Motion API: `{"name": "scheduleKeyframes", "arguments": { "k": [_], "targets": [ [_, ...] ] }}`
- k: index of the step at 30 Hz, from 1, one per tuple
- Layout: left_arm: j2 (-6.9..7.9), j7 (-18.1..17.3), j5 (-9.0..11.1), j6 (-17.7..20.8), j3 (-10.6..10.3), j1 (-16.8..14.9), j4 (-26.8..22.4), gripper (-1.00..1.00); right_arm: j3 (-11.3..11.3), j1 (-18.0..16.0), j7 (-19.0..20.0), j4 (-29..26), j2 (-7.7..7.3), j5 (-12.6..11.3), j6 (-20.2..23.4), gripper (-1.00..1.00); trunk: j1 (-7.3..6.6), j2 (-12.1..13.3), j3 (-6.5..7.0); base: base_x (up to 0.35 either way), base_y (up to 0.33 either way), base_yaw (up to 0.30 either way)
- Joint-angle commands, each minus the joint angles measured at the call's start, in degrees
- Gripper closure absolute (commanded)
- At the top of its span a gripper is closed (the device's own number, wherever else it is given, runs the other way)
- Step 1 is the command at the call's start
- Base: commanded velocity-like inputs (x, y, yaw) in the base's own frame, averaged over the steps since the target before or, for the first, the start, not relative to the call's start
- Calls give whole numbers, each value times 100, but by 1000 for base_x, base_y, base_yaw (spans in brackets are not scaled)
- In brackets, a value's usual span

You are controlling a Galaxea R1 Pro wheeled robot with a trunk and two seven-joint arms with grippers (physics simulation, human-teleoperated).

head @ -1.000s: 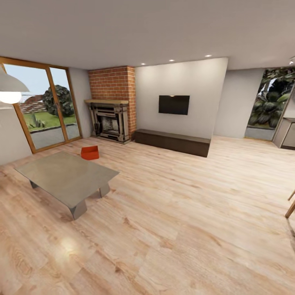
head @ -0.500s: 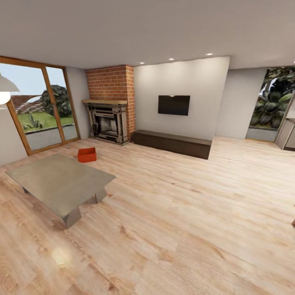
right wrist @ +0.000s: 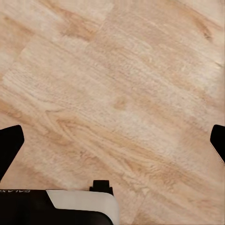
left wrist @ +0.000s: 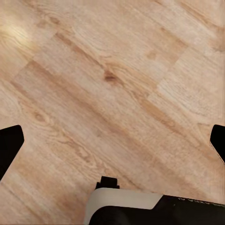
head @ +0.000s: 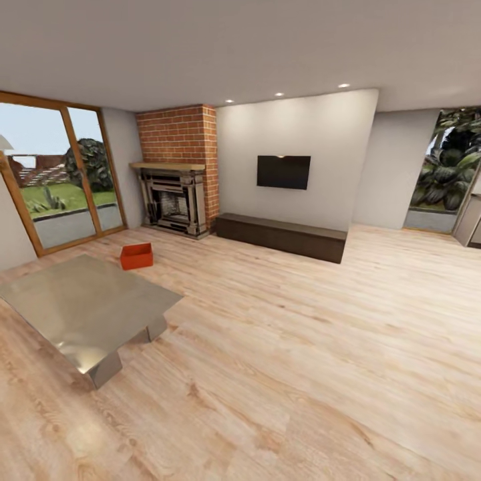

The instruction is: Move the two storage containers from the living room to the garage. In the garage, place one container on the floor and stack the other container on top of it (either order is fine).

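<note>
A light wood plank floor [head: 287, 347] is spreading across the lower half of the head view. At the left, a low grey coffee table [head: 80, 310] is standing on it, its top catching a sheen. Just beyond the table's far edge, toward the upper left, one orange-red storage container [head: 136, 256] is sitting on the planks. A long dark bench [head: 280, 236] is resting on the floor at centre, against the wall.

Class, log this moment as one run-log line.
room: living room | bin: on wood floor beyond table | left gripper: open, empty | right gripper: open, empty
</note>
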Motion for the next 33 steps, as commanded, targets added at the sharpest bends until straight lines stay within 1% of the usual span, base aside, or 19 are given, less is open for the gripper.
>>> {"name": "scheduleKeyframes", "arguments": {
  "k": [1, 33],
  "targets": [
    [3, -3, 7, -34, 20, -8, 24, -100, 23, -8, -9, 25, 0, -1, -37, -100, 6, -4, -2, 322, -74, 0],
    [-7, -3, 7, -29, 20, -8, 27, -100, 20, -8, -17, 25, 0, -1, -37, -100, 6, -4, -2, 322, -74, 0]
  ]
}}
